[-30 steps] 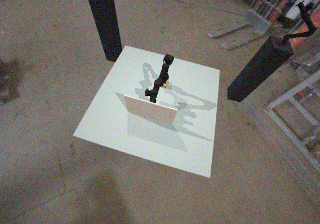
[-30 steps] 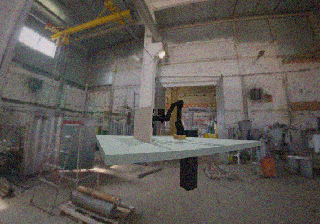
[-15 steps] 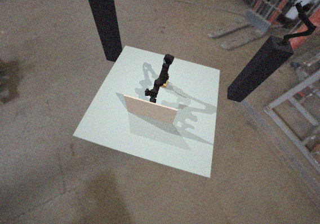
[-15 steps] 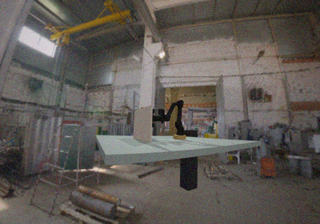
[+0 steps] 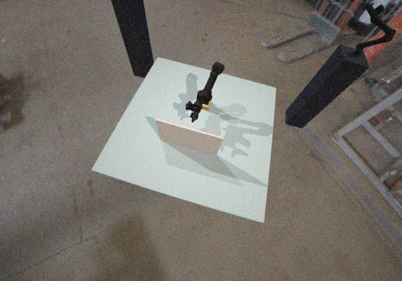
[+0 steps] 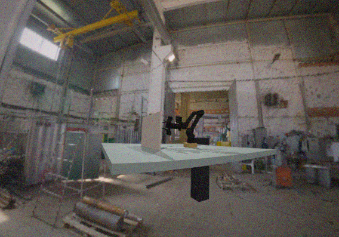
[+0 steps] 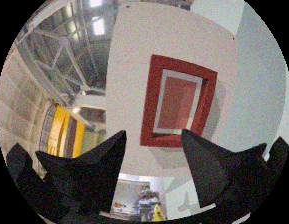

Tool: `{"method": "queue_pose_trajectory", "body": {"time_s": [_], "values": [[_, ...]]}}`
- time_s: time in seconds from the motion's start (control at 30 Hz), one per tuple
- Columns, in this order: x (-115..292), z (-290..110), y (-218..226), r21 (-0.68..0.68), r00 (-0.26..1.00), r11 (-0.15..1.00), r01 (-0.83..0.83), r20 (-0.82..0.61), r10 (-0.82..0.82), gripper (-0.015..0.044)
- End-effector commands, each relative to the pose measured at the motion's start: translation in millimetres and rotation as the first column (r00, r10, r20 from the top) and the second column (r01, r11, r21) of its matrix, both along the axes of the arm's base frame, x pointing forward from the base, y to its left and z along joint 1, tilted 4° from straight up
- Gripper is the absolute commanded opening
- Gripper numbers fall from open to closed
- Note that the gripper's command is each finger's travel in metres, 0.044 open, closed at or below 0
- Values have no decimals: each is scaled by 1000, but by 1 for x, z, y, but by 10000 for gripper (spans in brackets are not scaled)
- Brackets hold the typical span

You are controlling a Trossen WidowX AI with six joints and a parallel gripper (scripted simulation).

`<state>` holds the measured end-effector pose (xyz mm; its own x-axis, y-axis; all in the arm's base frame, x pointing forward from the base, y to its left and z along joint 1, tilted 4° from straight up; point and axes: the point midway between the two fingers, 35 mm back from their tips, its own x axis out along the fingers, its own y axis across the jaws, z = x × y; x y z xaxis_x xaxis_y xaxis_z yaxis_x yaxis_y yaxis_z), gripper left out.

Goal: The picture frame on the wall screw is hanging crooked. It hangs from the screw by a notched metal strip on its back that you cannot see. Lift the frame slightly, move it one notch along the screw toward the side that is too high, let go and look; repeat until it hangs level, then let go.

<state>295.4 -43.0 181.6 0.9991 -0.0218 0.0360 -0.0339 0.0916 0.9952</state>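
Note:
The picture frame is red with a white mat and a reddish picture. It hangs on the pale wall panel, which stands on the light table. The frame shows only in the wrist view, just beyond my fingertips. Whether it hangs level I cannot tell from this rolled view. My gripper is open and empty. It hangs a short way in front of the panel, apart from the frame. The screw and the notched strip are hidden behind the frame.
The arm's tan base block sits on the table behind the gripper. Two black pillars stand off the table's far corners, the right one carrying a second arm.

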Motion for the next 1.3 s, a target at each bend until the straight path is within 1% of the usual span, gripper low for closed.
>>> {"method": "queue_pose_trajectory", "body": {"time_s": [0.0, 0.33, 0.67, 1.27], "values": [[-1, 3, 0, -7, 1000, 1000, -1, 0, 1, 260], [-42, 29, 8, -139, 1000, 990, -26, -1, 26, 260], [-91, 31, 25, -268, 999, 962, -50, -3, 51, 260], [-94, 30, 26, -284, 997, 956, -68, 19, 76, 260]]}}
